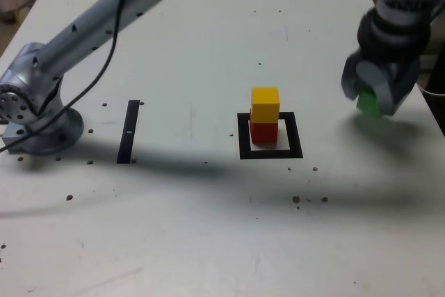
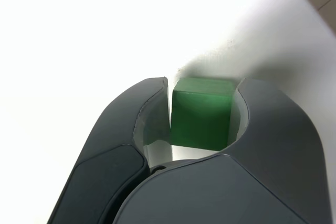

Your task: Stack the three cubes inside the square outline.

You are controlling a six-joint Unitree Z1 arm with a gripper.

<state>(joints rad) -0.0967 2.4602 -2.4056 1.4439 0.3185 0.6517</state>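
The exterior view is evenly lit but soft and slightly blurred. The arm (image 1: 104, 15) casts a long, diffuse shadow across the white table (image 1: 208, 241). In the wrist view the table surface is blown out to plain white glare, while the green cube (image 2: 202, 114) stays fairly sharp.

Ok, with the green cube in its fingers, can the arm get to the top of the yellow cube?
Probably yes. The gripper holds the green cube off to the exterior view's right, and nothing stands between it and the yellow cube, whose top is bare.

bare table (image 1: 208, 46), two-cube stack (image 1: 264, 122) midway
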